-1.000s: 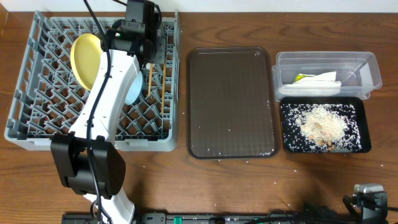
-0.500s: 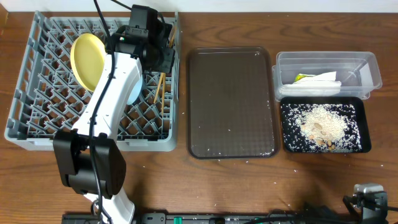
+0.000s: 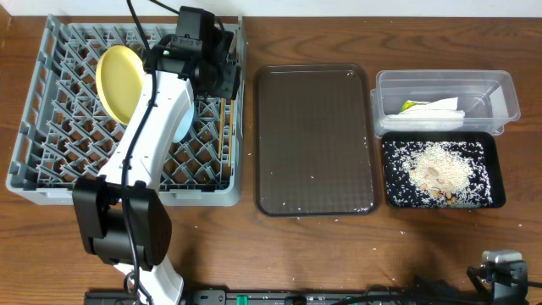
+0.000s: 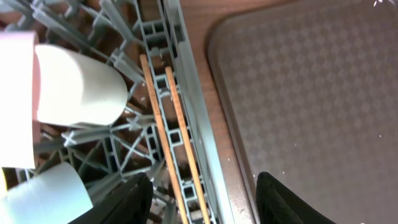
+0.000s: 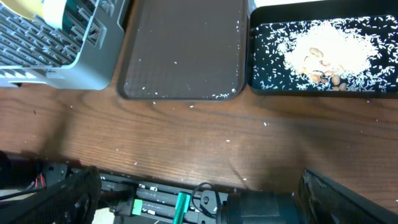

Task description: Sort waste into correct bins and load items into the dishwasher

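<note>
The grey dish rack (image 3: 51, 135) holds an upright yellow plate (image 3: 118, 80), a light blue bowl (image 3: 184, 123) and a white cup (image 4: 78, 93). Two wooden chopsticks (image 4: 171, 124) lie side by side in the rack along its right wall (image 3: 223, 127). My left gripper (image 4: 202, 205) hovers over them, open, with its fingers (image 4: 134, 199) apart on either side and touching neither stick. The right gripper (image 5: 205, 199) stands open and raised at the table's front edge. The clear tub (image 3: 500, 89) contains the white napkin (image 3: 432, 108). Rice crumbs (image 3: 436, 169) fill the black tray (image 3: 385, 182).
A dark brown serving tray (image 3: 315, 140) with a few stray crumbs lies between the rack and the bins. Loose crumbs dot the wooden table (image 5: 186, 130) near its front edge. The left arm (image 3: 144, 144) crosses the rack diagonally.
The left gripper has opened and let go of the chopsticks. They have dropped from a tilt to lie straight along the rack's right wall.
</note>
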You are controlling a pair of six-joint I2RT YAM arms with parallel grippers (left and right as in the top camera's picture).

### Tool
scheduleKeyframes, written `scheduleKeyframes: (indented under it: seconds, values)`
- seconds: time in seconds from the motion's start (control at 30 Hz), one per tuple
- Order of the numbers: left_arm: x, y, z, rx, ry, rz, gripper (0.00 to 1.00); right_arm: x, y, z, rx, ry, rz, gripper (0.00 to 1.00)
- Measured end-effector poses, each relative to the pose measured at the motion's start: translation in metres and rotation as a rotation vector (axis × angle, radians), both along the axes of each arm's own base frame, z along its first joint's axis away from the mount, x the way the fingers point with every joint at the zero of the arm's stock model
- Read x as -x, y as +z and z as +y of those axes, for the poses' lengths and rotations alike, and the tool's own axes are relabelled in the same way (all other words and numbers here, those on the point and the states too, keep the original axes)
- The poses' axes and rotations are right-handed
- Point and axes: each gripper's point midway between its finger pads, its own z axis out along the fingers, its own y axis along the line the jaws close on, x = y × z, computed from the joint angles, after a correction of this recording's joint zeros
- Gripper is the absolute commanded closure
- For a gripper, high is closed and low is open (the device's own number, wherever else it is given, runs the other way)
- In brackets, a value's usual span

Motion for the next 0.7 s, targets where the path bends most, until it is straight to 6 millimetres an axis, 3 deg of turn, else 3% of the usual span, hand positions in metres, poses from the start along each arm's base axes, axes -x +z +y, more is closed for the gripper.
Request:
scheduleKeyframes:
  seconds: [0.1, 0.17, 0.4, 0.47, 0.57, 0.7]
  values:
    - [0.014, 0.011, 0.002, 0.003, 0.009, 0.018, 0.37, 0.0, 0.0, 0.0, 0.0, 0.0, 0.0, 0.01]
    - [0.029, 0.035, 0.005, 0.011, 0.015, -0.003, 0.35, 0.0, 0.0, 0.0, 0.0, 0.0, 0.0, 0.01]
    - [0.115, 0.163, 0.021, 0.062, 0.015, -0.26, 0.32, 0.0, 0.0, 0.0, 0.0, 0.0, 0.0, 0.01]
    - [0.14, 0.185, 0.025, 0.079, 0.014, -0.345, 0.31, 0.0, 0.0, 0.0, 0.0, 0.0, 0.0, 0.01]
    - [0.181, 0.187, 0.033, 0.091, 0.014, -0.422, 0.27, 0.0, 0.0, 0.0, 0.0, 0.0, 0.0, 0.01]
    - [0.231, 0.16, 0.044, 0.095, 0.021, -0.478, 0.24, 0.0, 0.0, 0.0, 0.0, 0.0, 0.0, 0.01]
